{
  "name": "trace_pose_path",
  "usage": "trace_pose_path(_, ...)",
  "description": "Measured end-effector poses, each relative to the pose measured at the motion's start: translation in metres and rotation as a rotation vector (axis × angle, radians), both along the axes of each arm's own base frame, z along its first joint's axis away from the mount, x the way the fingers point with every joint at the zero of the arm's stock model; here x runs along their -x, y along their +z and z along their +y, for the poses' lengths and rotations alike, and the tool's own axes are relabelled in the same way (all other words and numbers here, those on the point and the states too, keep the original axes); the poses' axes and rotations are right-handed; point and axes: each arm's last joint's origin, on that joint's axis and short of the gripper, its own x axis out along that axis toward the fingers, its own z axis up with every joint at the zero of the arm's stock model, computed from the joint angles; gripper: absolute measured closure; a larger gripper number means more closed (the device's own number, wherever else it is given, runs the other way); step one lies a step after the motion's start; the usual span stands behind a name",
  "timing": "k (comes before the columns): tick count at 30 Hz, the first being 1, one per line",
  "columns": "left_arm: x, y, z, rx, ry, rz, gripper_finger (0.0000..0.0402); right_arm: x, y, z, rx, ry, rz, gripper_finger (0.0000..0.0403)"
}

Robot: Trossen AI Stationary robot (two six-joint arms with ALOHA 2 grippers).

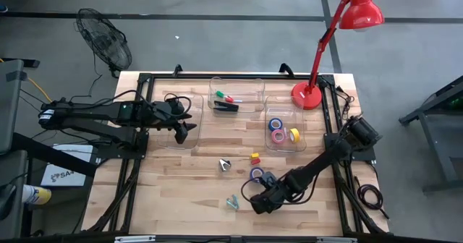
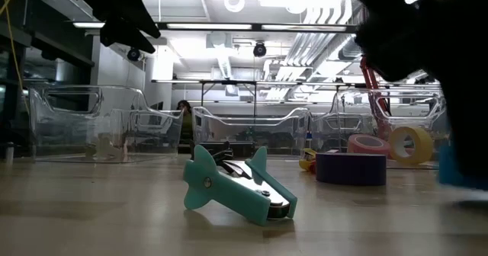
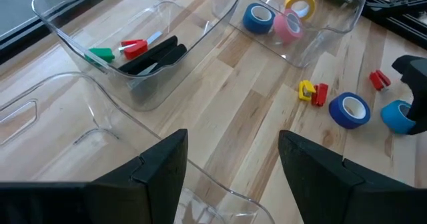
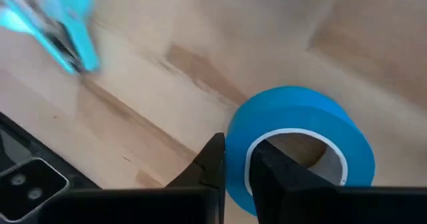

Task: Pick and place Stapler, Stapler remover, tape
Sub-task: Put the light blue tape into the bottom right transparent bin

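Right pincer clamped on the wall of the teal-blue tape roll, low on the near-centre tabletop; left pincer open, empty, over the far-left clear bin; stapler in the far-middle bin; yellow, blue, pink rolls in the right bin; purple roll on the tabletop.

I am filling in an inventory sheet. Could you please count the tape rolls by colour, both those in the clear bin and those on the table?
Yellow tape: 1
Pink tape: 1
Blue tape: 1
Purple tape: 1
Light blue tape, in the jaws of the right gripper: 1
Total: 5
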Motion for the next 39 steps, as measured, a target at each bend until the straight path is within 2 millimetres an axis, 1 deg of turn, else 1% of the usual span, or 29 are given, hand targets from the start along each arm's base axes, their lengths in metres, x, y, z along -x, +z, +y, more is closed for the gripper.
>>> trace_pose_path(2,0.0,0.0,0.0,-0.003,0.004,0.0,0.0172,0.001,0.011,-0.002,0.009,-0.004,-0.043,0.0371)
trace_pose_path(6,0.0,0.0,0.0,-0.003,0.004,0.0,0.0172,0.005,0.039,-0.008,0.054,-0.007,-0.163,0.0371)
trace_pose_path(11,0.0,0.0,0.0,-0.001,0.013,-0.003,0.0172,0.015,0.077,-0.024,0.148,-0.043,-0.292,0.0371)
trace_pose_path(16,0.0,0.0,0.0,-0.001,0.018,-0.006,0.0172,0.027,0.107,-0.051,0.25,-0.056,-0.342,0.0371)
trace_pose_path(22,-0.001,0.001,0.0,0.0,0.019,-0.014,0.0172,0.038,0.13,-0.094,0.359,-0.041,-0.314,0.0371)
trace_pose_path(25,-0.001,0.001,0.001,0.001,0.023,-0.021,0.0172,0.041,0.137,-0.115,0.395,-0.017,-0.283,0.0371)
trace_pose_path(28,-0.001,0.001,0.001,0.004,0.045,-0.024,0.0172,0.043,0.138,-0.136,0.421,0.007,-0.226,0.0371)
trace_pose_path(33,-0.001,0.001,0.001,0.007,0.053,-0.026,0.0172,0.045,0.133,-0.167,0.433,0.048,-0.096,0.0371)
trace_pose_path(39,-0.001,0.001,0.001,0.01,0.062,-0.028,0.0172,0.05,0.117,-0.202,0.443,0.034,0.015,0.0371)
